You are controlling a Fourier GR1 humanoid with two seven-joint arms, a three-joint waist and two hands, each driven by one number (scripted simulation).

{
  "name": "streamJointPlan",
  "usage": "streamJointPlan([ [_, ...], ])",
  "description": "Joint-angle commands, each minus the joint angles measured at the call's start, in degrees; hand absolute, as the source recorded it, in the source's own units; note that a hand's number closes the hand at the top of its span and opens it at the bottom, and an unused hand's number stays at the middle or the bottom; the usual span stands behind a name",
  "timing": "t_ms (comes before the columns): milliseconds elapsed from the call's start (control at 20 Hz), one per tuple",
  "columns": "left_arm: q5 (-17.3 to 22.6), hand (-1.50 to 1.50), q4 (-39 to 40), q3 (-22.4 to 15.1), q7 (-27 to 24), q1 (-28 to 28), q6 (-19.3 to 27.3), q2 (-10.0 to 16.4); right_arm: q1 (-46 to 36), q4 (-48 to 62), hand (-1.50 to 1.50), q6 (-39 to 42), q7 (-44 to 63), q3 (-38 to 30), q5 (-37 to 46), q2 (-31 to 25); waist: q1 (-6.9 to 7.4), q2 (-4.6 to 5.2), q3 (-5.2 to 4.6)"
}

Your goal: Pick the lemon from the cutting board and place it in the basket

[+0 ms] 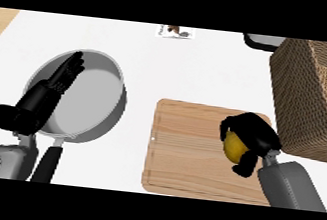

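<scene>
One lemon (231, 145), held in my right hand (257, 134) over the one cutting board (184, 149).

My right fingers and thumb curl round the lemon, its yellow side showing on the left of my palm, above the right part of the wooden board; I cannot tell whether it touches the wood. The single wicker basket (308, 107) stands just beside the board's right edge, close to this hand. My left hand (45, 97) lies with fingers straight and together across the left rim of the one grey pan (97, 100), whose black handle (47, 162) points toward me. Pan and board sit apart on the white counter (178, 68).
</scene>
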Motion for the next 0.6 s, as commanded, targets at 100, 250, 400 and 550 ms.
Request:
streamJointPlan([
  [100,1.11,0.0,2.68,2.46,1.46,-3.89,-0.85,1.63,1.5,1.9,1.5,-7.49,-5.11,2.32,4.2,-1.11,-0.1,0.67,0.76],
  [250,-0.5,0.0,2.02,0.46,-0.13,-1.95,0.59,-0.57,10.65,-7.85,1.5,-7.94,-0.91,3.88,5.41,-0.66,-0.79,0.53,0.74],
  [400,1.54,0.0,-2.6,1.77,2.63,1.11,-0.65,0.79,22.93,-23.06,1.5,-5.53,2.81,4.54,5.15,-3.26,-1.97,-0.07,0.69],
  [550,-0.44,0.0,-4.23,-0.06,0.39,4.7,1.0,-1.26,33.35,-29.91,1.5,-10.39,0.83,3.2,4.43,-5.87,-1.59,0.1,0.73],
])
